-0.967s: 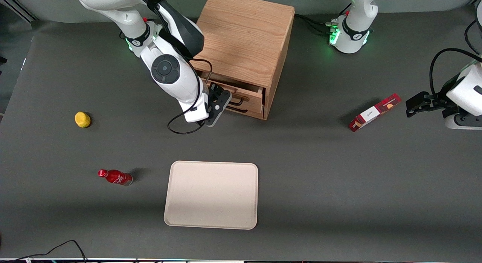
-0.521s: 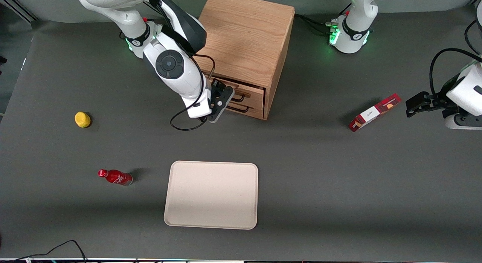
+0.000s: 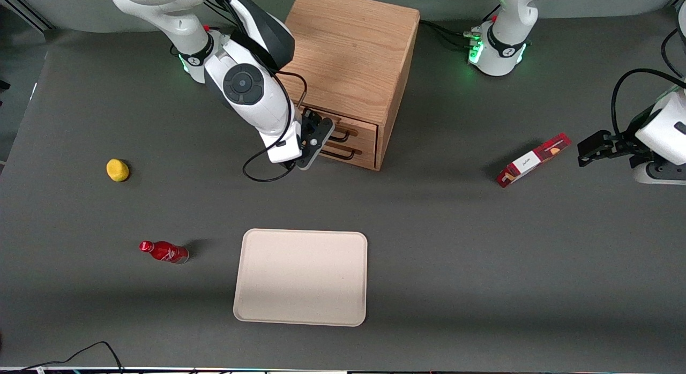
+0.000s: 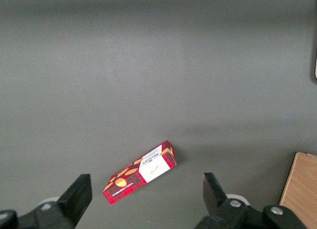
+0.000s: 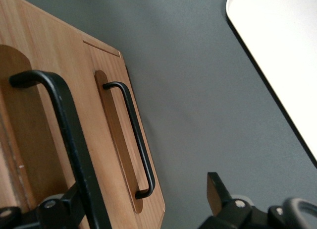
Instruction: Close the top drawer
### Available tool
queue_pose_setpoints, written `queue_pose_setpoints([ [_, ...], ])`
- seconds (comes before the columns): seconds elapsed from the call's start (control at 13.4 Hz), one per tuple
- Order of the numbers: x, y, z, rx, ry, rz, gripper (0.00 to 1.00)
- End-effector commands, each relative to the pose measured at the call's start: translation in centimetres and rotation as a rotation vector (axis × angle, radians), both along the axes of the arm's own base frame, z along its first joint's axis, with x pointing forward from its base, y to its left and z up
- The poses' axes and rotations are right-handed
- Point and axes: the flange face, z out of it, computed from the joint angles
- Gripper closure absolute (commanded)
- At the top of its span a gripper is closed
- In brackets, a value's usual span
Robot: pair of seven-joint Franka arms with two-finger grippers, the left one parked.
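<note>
The gripper (image 3: pixel 316 136), fingers spread wide and holding nothing, presses the top drawer (image 3: pixel 351 132), which sits nearly flush in the cabinet (image 3: pixel 348 58); a finger could snag the black handle (image 5: pixel 64 135) and jam

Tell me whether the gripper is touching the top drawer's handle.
Cannot tell. In the right wrist view the gripper sits open right at the top drawer, one finger beside its black handle, but no contact or gap shows plainly. The front view hides it.
</note>
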Motion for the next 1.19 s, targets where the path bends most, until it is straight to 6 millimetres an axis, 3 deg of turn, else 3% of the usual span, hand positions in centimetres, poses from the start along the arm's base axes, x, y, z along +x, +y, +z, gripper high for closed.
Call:
queue_pose_setpoints([
  [0.0,-1.4,0.4,1.8,0.027,0.008,-0.03,0.0],
  [0.45,0.1,0.1,5.7,0.045,0.047,-0.042,0.0],
  [0.67,1.5,-1.2,8.4,0.053,0.031,-0.068,0.0],
  [0.89,3.5,-5.5,12.9,0.076,-0.034,-0.168,0.0],
  [1.12,5.3,-12.4,16.4,0.049,-0.077,-0.299,0.0],
])
